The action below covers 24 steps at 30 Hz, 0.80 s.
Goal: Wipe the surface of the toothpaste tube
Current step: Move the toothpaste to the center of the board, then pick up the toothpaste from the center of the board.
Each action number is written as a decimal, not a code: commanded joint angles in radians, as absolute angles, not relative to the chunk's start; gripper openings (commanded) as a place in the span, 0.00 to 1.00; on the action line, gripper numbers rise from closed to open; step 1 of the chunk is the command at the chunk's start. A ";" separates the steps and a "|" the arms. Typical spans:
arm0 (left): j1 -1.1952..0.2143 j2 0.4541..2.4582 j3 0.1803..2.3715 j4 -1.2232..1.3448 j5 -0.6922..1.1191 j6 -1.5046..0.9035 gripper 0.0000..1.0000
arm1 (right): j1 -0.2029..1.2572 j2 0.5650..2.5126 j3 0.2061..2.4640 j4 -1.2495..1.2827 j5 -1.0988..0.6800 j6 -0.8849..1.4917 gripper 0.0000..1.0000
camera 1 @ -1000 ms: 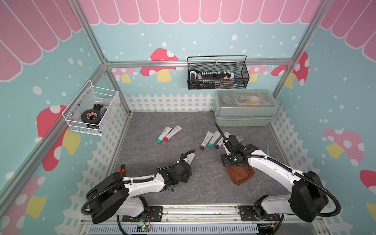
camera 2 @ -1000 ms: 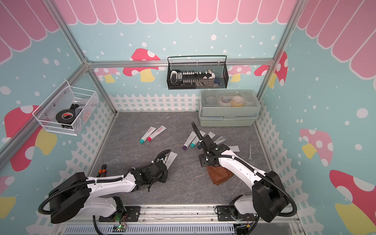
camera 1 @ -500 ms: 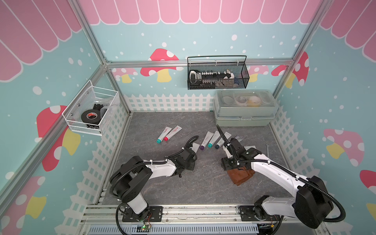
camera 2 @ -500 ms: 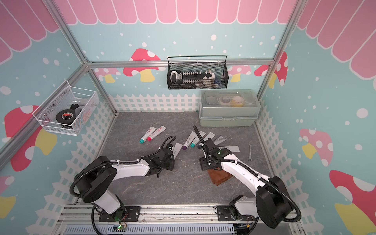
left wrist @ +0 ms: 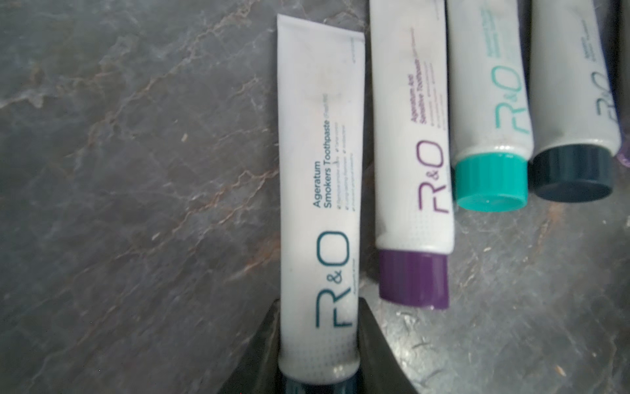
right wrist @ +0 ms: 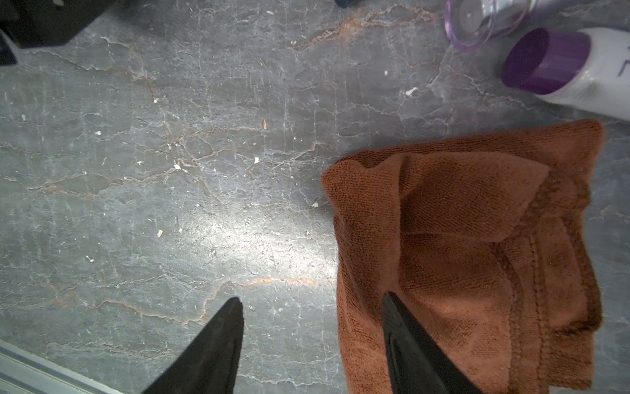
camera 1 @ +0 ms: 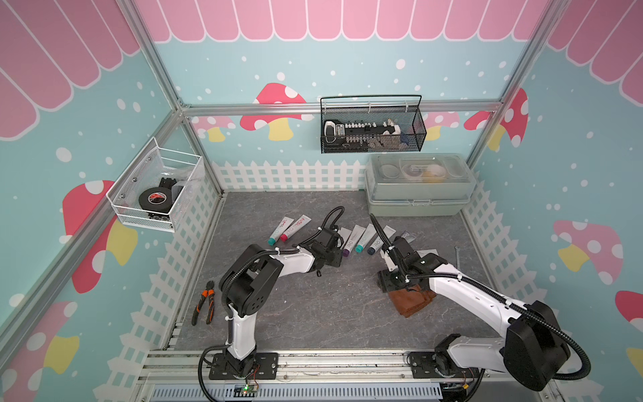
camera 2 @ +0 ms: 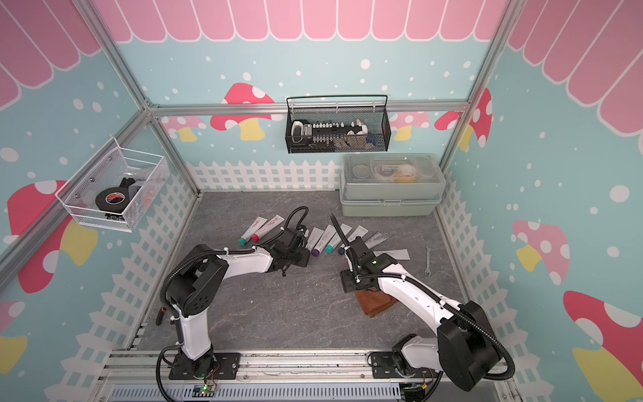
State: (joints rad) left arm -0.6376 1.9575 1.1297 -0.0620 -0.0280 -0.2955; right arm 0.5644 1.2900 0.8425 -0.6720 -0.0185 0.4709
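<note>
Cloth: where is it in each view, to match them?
In a top view: cloth front right, at the right gripper.
In a top view: same spot.
Left wrist: not in it.
Right wrist: cloth beneath one fingertip.
Landmark: that gripper, at the cloth in all three.

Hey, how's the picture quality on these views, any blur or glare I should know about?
Left wrist view: large lettering on the white toothpaste tube reads fine, but its small print smears. Right wrist view: a pale glare patch sits on the grey marbled tabletop, and the brown terry cloth is crisp. Both top views: evenly lit, no harsh shadows.
</note>
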 commanded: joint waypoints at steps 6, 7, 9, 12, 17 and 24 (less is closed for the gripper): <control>-0.624 1.886 1.153 -0.158 -0.050 -0.282 0.55 | 0.568 1.295 0.834 -0.657 -0.043 0.446 0.65; -0.620 1.863 1.145 -0.167 -0.055 -0.280 0.58 | 0.568 1.295 0.831 -0.654 -0.046 0.445 0.65; -0.607 1.824 1.135 -0.182 -0.059 -0.279 0.61 | 0.567 1.295 0.825 -0.646 -0.046 0.447 0.65; -0.578 1.776 1.122 -0.200 -0.054 -0.272 0.63 | 0.568 1.301 0.818 -0.634 -0.054 0.448 0.65; -0.531 1.724 1.110 -0.212 -0.004 -0.267 0.64 | 0.568 1.305 0.807 -0.623 -0.059 0.453 0.65; -0.514 1.757 1.118 -0.224 -0.012 -0.276 0.63 | 0.569 1.296 0.799 -0.620 -0.057 0.454 0.65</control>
